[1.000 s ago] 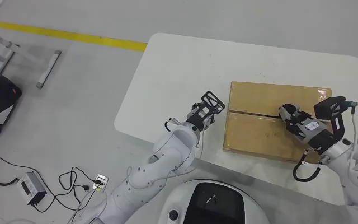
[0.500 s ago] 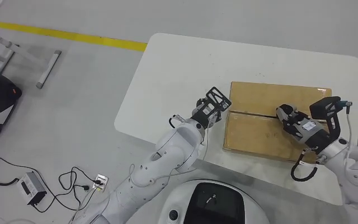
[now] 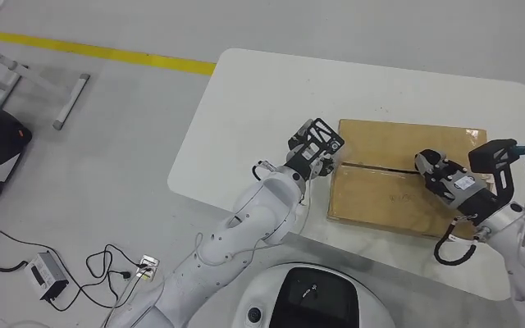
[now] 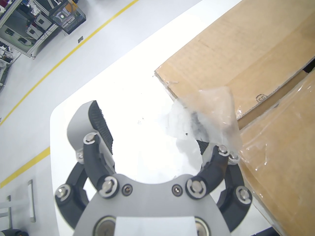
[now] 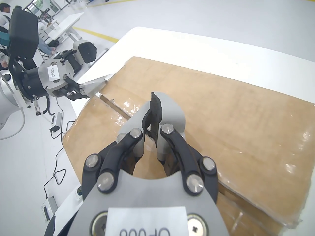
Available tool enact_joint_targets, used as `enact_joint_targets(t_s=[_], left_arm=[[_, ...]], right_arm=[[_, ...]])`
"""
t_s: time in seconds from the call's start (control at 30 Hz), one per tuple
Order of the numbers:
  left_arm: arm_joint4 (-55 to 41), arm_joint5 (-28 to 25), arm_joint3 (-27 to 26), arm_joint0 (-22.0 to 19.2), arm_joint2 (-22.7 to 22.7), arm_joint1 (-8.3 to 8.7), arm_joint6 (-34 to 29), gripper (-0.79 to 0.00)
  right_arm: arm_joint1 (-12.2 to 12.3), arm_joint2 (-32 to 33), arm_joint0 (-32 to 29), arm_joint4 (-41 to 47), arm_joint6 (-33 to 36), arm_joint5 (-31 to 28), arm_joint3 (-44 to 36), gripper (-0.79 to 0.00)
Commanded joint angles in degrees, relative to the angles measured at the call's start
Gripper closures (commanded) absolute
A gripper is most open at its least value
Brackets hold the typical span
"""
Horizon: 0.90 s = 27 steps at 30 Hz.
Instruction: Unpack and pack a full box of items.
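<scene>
A closed cardboard box [image 3: 385,143] lies in the right half of the top view, on the white table [image 3: 262,98], its two top flaps meeting along a seam that runs across the frame from left to right. Glossy clear tape covers parts of the lid. The left gripper [image 3: 321,146] sits at the box's left edge, just beside the end of the seam, with its jaws wide apart and nothing clamped between them [image 4: 147,124]. A crumpled piece of clear tape [image 4: 209,114] hangs at the box corner by the seam and drapes over one of this gripper's fingers, hiding its tip; whether it is stuck to the finger or only to the cardboard cannot be told. The right gripper [image 3: 426,161] hovers above the right part of the lid, close to the seam, its jaws pressed together with nothing seen between them [image 5: 154,109]. A yellow line [image 3: 107,53] crosses the grey floor at the upper left of the top view, and loose cables [image 3: 115,271] lie at the lower left
</scene>
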Motion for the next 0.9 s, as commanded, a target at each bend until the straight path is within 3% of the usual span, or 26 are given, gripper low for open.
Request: enact_joint_targets(t_s=[0.0, 0.47, 0.87], left_arm=[[-0.29, 0.17, 0.57, -0.83, 0.07, -0.25, 0.06, -0.711], [-0.88, -1.55, 2.48, -5.22, 2.90, -1.91, 0.12, -0.702], [-0.23, -2.51, 4.69, -8.96, 6.45, -3.61, -0.59, -0.782]], right_arm=[[-0.01, -0.06, 0.00, 0.05, -0.18, 0.10, 0.07, 0.000], [0.38, 3.39, -1.32, 0.91, -1.40, 1.26, -1.04, 0.000], [1.21, 10.05, -5.76, 1.53, -1.94, 1.36, -1.98, 0.000]])
